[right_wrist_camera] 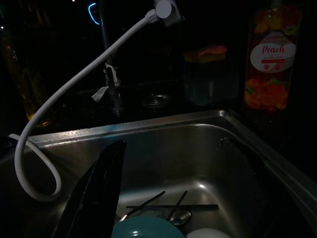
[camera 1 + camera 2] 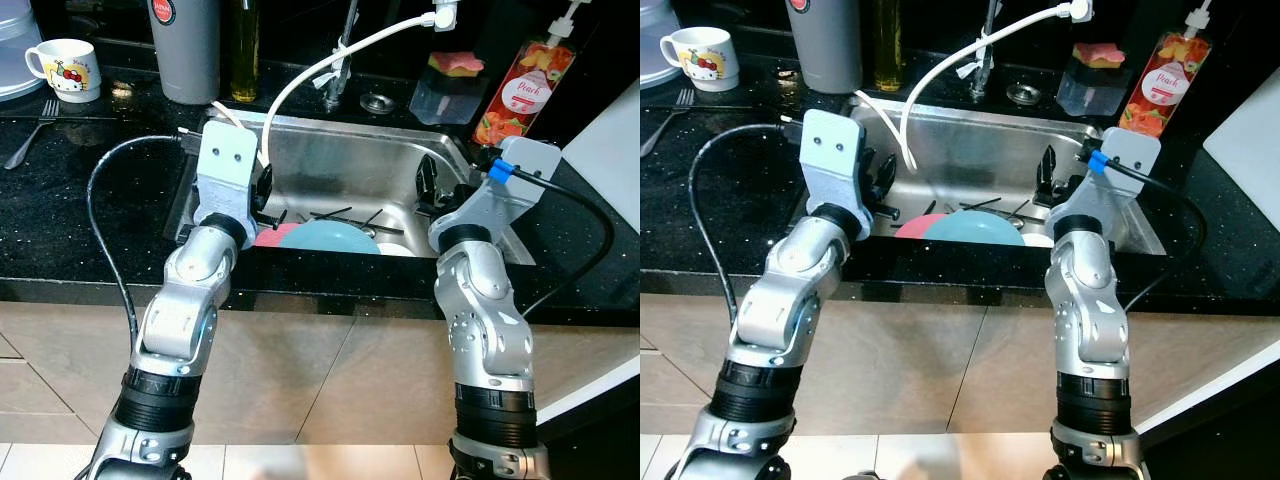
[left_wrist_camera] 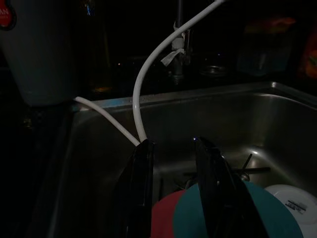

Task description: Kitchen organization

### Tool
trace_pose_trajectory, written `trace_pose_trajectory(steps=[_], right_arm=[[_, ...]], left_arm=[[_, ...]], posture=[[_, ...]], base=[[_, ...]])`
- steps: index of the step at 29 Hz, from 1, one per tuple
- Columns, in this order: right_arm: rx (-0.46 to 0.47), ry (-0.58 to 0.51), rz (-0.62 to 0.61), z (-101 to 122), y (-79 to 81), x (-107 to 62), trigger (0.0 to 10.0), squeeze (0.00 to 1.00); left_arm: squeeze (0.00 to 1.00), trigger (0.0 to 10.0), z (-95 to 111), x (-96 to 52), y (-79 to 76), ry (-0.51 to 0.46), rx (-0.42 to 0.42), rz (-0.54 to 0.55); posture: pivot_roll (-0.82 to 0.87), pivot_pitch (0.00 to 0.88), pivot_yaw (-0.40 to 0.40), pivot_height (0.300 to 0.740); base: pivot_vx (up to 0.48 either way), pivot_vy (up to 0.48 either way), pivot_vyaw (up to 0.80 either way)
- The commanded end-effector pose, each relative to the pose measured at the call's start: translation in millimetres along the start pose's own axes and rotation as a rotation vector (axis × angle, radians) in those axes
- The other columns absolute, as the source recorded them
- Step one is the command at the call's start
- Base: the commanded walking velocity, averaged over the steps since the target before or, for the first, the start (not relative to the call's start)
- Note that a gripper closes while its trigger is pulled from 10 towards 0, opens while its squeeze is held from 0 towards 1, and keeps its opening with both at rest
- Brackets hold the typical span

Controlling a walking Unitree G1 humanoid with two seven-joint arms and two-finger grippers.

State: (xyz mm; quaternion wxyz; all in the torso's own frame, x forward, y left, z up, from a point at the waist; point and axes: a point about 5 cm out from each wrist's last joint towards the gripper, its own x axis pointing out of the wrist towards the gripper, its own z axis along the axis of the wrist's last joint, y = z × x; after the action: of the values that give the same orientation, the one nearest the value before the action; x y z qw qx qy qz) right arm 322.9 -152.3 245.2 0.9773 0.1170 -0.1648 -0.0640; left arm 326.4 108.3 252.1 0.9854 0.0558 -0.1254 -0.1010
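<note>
A steel sink [image 2: 350, 160] holds a teal plate [image 2: 335, 238] lying over a pink plate [image 2: 272, 236], with a white dish [image 2: 395, 250] beside them. Black chopsticks [image 2: 335, 213] and a spoon [image 1: 181, 216] lie on the sink floor behind the plates. My left gripper [image 2: 265, 195] hangs over the sink's left side above the pink plate. It is open, with nothing between its fingers [image 3: 141, 168]. My right gripper [image 2: 428, 185] is at the sink's right side, above the white dish and holding nothing.
A white hose [image 2: 300, 80] loops from the faucet [image 2: 340, 70] into the sink's left corner. On the black counter stand a mug [image 2: 65, 68], a fork [image 2: 30, 135], a grey canister [image 2: 185, 50], an oil bottle [image 2: 245, 50], a sponge holder [image 2: 448, 85] and a peach soap bottle [image 2: 525, 90].
</note>
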Motion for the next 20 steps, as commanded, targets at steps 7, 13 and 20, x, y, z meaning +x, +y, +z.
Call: trace_pose_trajectory(steps=[7, 13, 20], right_arm=[[0.0, 0.014, -0.027, -3, -7.3, -2.3, 10.0, 0.0], [-0.04, -0.01, -0.007, 1, -6.2, -0.5, 10.0, 0.0], [-0.116, -0.163, -0.001, 39, -8.6, 11.3, 10.0, 0.0]], left_arm=[[0.0, 10.0, -2, 2.1, 0.5, 0.02, -0.013, 0.023], [0.0, 10.0, 27, 0.6, 6.4, -0.142, 0.111, -0.005], [0.0, 10.0, 67, -2.8, -11.7, -0.308, 0.182, -0.203]], posture=[[0.21, 0.05, -0.113, 0.74], [0.22, 0.056, -0.124, 0.74], [0.23, 0.059, -0.129, 0.74]], base=[[0.0, 0.0, 0.0], [0.0, 0.0, 0.0], [0.0, 0.0, 0.0]])
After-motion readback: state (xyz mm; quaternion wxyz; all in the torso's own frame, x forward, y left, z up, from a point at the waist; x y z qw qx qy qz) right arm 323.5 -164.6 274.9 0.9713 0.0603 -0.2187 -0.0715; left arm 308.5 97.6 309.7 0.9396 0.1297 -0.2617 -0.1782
